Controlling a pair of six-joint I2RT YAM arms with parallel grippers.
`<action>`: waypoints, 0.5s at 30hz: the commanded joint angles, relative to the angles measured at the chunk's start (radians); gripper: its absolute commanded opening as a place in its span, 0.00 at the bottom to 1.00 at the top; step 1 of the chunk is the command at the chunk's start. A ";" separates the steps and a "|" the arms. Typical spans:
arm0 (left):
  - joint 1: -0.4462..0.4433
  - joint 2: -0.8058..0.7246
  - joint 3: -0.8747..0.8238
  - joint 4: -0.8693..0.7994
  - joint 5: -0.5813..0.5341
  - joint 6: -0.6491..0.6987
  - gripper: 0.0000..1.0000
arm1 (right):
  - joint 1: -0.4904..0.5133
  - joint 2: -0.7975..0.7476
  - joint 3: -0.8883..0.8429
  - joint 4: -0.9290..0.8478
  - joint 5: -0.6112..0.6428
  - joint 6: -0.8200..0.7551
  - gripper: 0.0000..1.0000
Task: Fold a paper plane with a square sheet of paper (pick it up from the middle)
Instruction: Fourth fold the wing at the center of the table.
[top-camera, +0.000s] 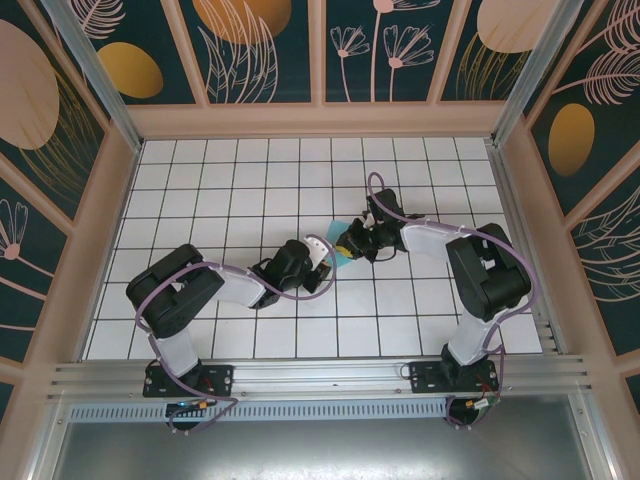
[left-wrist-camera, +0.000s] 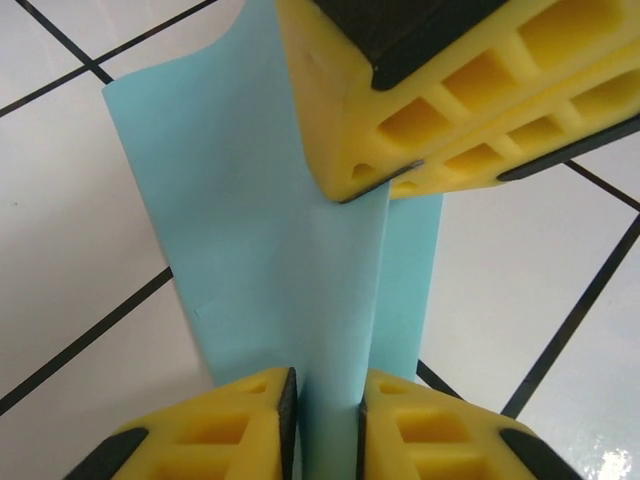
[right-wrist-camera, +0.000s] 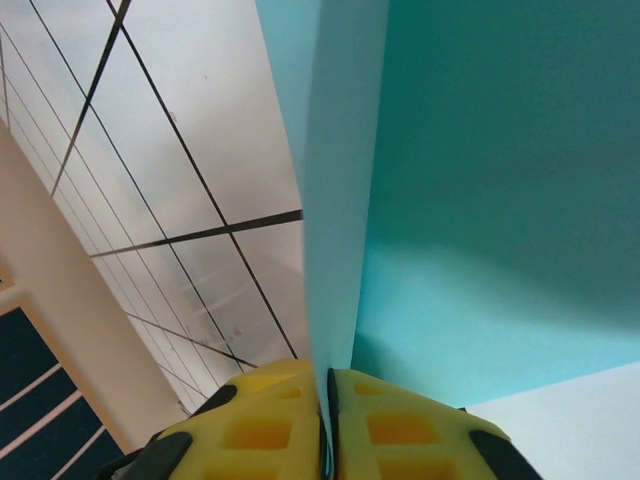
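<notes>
**A:** Where the arms reach in from the near edge, what lies under them?

**B:** A white worktop (top-camera: 200, 190) ruled in black grid lines. It is walled by panels (top-camera: 260, 50) painted with leaves and flowers.

**A:** And the arms?

**B:** The left arm (top-camera: 180, 295) lies low and stretches rightward, and the right arm (top-camera: 485, 270) bends leftward. They meet near the worktop's middle.

**A:** What about the claws?

**B:** The left claw (top-camera: 330, 262) and the right claw (top-camera: 352, 243) sit just beside each other. From the left wrist, the left claw's yellow fingers (left-wrist-camera: 230, 420) flank a raised fold of paper (left-wrist-camera: 260, 230). The fold fills the gap between them, but that claw is still open around the paper. The right claw comes in from the top of that view and pinches the same ridge farther along.

**A:** Is the right one clenched?

**B:** Yes. From its own wrist, its fingers are all but together, with the paper's edge caught between them.

**A:** Where is the paper?

**B:** It is held by the right claw only, its light-blue ridge standing up and a flap spreading to each side over the tiles. Whether it touches them I cannot tell. From above, a small blue sliver shows between the claws.
</notes>
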 joint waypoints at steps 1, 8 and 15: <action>-0.006 -0.005 0.021 0.010 0.032 -0.004 0.28 | -0.004 0.019 0.029 -0.038 0.009 -0.015 0.07; -0.005 -0.008 0.049 0.002 0.064 -0.021 0.27 | -0.004 0.019 0.030 -0.036 0.004 -0.015 0.07; -0.005 0.010 0.051 0.001 0.061 -0.022 0.18 | -0.005 0.017 0.029 -0.039 -0.002 -0.025 0.10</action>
